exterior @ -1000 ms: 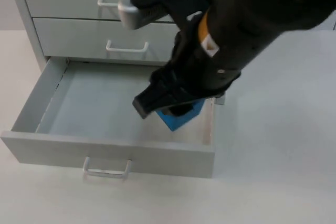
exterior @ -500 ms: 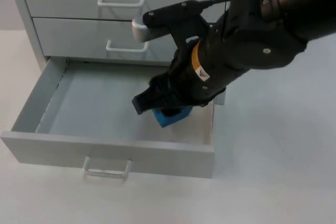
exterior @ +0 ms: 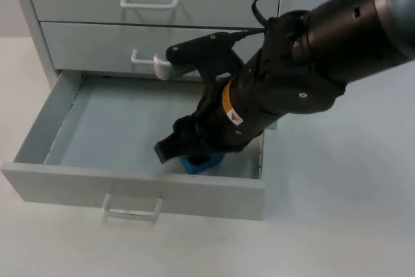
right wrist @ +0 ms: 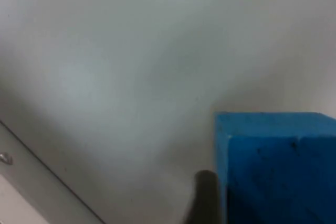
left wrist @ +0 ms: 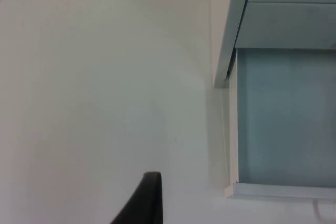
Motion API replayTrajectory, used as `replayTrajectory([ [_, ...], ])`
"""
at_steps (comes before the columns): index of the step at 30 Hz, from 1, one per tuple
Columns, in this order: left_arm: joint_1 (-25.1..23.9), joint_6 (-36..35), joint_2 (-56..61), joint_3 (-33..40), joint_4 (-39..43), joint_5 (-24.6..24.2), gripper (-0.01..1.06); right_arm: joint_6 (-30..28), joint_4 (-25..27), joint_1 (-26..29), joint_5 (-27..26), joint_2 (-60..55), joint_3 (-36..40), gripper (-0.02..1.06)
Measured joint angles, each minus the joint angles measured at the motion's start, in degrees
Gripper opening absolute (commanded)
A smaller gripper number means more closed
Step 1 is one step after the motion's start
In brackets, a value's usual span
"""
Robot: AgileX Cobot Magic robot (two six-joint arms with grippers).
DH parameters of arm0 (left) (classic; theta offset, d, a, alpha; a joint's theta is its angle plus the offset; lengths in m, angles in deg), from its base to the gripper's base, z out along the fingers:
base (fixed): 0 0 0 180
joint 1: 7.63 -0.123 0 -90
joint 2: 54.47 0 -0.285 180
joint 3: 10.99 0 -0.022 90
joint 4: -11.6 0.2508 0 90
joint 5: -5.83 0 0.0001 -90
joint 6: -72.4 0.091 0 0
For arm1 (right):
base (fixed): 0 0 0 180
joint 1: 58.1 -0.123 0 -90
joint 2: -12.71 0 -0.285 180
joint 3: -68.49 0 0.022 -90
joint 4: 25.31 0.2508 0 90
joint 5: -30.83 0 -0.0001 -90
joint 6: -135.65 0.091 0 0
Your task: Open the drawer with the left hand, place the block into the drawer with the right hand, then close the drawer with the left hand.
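Lowered since a second ago: right hand (exterior: pixel 194 154) gripping block (exterior: pixel 200 163), probably touching drawer (exterior: pixel 110 131) floor. Release next. Left hand's grip: empty; open or closed, cannot tell.

Drawer (exterior: pixel 97 128): matt grey, smooth painted look; handle (exterior: pixel 131 212) glossy pale. Block (right wrist: pixel 278 171): matt blue, faintly speckled, foam-like. Counter (left wrist: pixel 94 93): smooth matt white. Right gripper (exterior: pixel 194 154): matt black plastic.

White counter (exterior: pixel 337 212) carried a grey drawer cabinet (exterior: pixel 29 24) standing directly on it toward the back left. Bottom drawer (exterior: pixel 130 189) stood pulled out over the counter, handle facing forward. In the left wrist view, the cabinet's corner met bare white counter surface.
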Motion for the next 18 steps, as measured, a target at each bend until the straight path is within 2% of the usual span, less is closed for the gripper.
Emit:
replayTrajectory([
  [1,0.0,0.0,0.0,0.0,0.0,0.0,1.05,0.0,0.0,0.0,0.0,0.0,0.0,0.75],
  [2,0.0,0.0,0.0,0.0,0.0,0.0,1.05,0.0,0.0,0.0,0.11,0.0,0.0,0.77],
  [9,0.0,0.0,0.0,0.0,0.0,0.0,1.05,0.0,-0.39,0.0,2.14,0.41,0.0,0.78],
  [13,0.0,0.0,0.0,0.0,0.0,0.0,1.05,0.2,-0.39,-0.12,5.27,3.4,-0.1,0.78],
  [18,0.0,0.0,0.0,0.0,0.0,0.0,1.05,-0.77,0.58,-2.95,13.38,11.75,-0.44,0.78],
])
